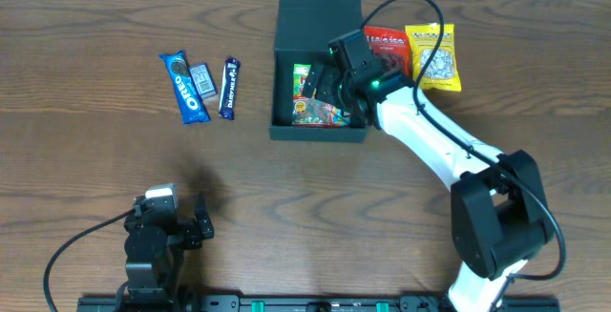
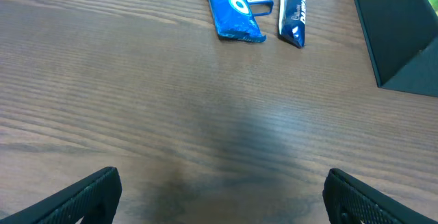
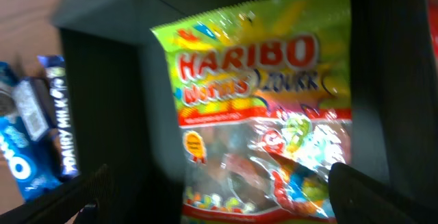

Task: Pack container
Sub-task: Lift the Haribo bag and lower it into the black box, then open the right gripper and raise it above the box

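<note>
Right claw (image 1: 326, 91) hangs over the open container (image 1: 320, 133) at the table's (image 2: 137, 101) 12 o'clock, jaws wide and gripping nothing, above a Haribo bag (image 3: 260, 114) lying inside. Left claw (image 2: 219, 196), equally wide and empty, hovers at 7 o'clock.

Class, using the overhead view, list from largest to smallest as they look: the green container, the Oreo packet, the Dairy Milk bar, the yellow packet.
1. container
2. yellow packet
3. Oreo packet
4. Dairy Milk bar
</note>
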Available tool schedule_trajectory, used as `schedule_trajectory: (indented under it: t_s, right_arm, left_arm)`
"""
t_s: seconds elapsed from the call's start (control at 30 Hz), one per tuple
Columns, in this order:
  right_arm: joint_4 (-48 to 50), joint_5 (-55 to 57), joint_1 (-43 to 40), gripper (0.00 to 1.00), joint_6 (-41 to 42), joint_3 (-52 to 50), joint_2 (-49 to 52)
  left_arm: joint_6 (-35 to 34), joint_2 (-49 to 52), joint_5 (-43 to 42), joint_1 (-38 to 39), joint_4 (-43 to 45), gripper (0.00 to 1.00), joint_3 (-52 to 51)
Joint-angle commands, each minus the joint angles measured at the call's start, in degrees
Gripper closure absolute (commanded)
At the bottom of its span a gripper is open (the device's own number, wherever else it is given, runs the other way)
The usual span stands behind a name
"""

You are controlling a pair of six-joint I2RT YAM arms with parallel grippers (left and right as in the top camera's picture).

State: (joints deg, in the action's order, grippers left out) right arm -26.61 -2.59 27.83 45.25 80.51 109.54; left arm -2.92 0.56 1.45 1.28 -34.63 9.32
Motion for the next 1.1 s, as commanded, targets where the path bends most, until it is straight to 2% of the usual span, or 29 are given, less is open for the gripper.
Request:
schedule_trajectory:
  t_s: [0.0, 0.3, 0.53, 0.8, 0.9, 1.0, 1.07]
  right_arm:
    - [0.33, 0.63, -0.55, 0.01, -5.20, 3.58, -2.56]
    - [1.46, 1.99, -0.79, 0.01, -24.81, 5.35, -10.51]
    - [0.13, 2.58, -0.81, 0.01, -26.10, 5.31, -11.82]
    - [-2.64, 2.58, -0.76, 0.01, -31.21, 5.31, -11.80]
    - [-3.19, 2.58, -0.76, 0.01, -31.87, 5.31, -11.80]
    - [-3.13, 2.58, -0.79, 0.01, -34.75, 5.31, -11.80]
    - [-3.17, 2.60, -0.85, 0.01, -34.86, 5.31, -11.80]
  left_arm:
    - [0.61, -0.33, -0.46, -0.04, -0.02, 0.05, -0.52]
    - [0.61, -0.33, -0.46, -0.02, 0.00, 0.05, -0.52]
    - [0.66, -0.35, -0.42, -0.04, -0.81, 0.05, -0.52]
    - [0.72, -0.33, -0.35, -0.02, -1.79, 0.05, -0.50]
    - [1.27, -0.33, 2.32, -0.04, -0.98, 0.05, -0.48]
    - [1.16, -0.33, 2.29, -0.04, 5.07, 0.05, -0.48]
    - [0.98, -0.31, 1.05, -0.04, 14.58, 0.05, -0.50]
